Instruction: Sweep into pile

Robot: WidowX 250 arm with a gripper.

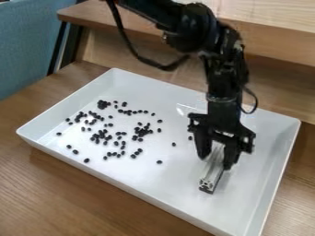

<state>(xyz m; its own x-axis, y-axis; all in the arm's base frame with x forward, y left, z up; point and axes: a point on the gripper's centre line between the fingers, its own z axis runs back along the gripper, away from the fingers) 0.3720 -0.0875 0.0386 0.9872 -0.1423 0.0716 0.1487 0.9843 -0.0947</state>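
My black two-finger hand (216,150) clamps a silvery, slotted metal bar (212,171), likely rigid, seemingly mid-length, a sound hold; small black beans (142,132) beside the hand should roll easily.

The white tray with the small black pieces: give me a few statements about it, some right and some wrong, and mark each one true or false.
1. The gripper holds a metal bar between its fingers. True.
2. The tray stands on a wooden table. True.
3. The black pieces are already swept into one pile. False: they lie scattered, some in loose clusters and some singly.
4. The bar is in the middle of the scattered pieces. False: it is to their right in the picture.
5. The black pieces lie inside the tray. True.
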